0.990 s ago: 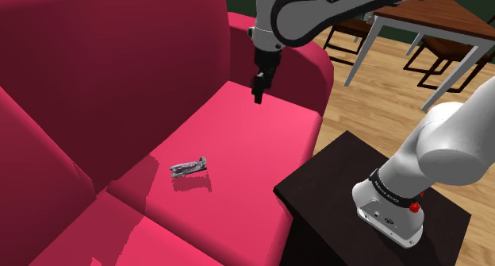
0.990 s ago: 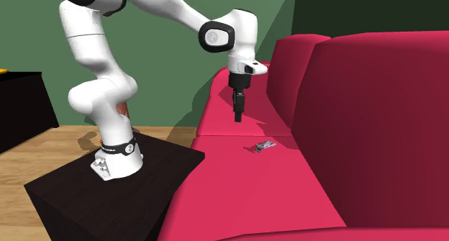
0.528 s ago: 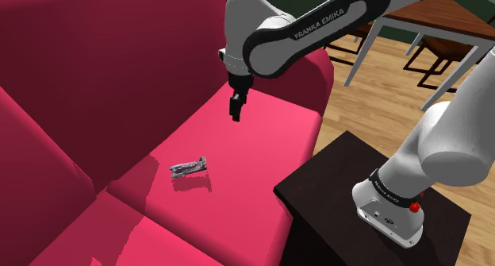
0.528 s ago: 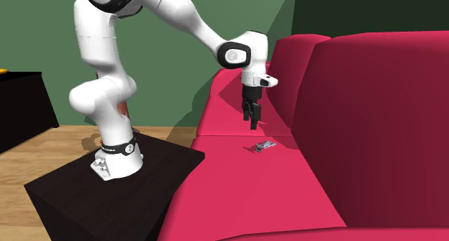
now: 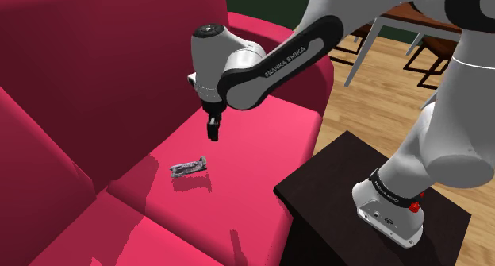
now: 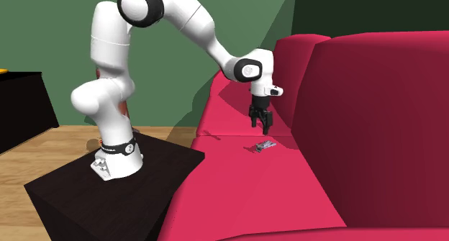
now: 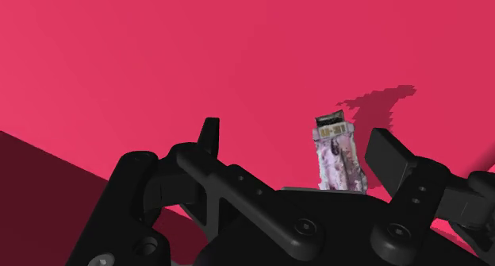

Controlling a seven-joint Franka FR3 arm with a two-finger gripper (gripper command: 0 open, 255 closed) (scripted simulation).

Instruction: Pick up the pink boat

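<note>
You see the boat (image 5: pixel 190 167) lying flat on the red sofa seat (image 5: pixel 262 137), close to the seam between two cushions and toward the backrest side. It is small, long and narrow, and from the shoulder view it reads as silvery grey and casts a short shadow beside itself. In the wrist view the boat (image 7: pixel 337 153) shows a mottled pale pink and grey, with a darker end carrying a small yellowish patch.

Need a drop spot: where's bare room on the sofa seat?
Free: seat cushion between boat and stand, and the near cushion past the seam. Crowded only at the boat, with the open pincer hovering above it.
</note>
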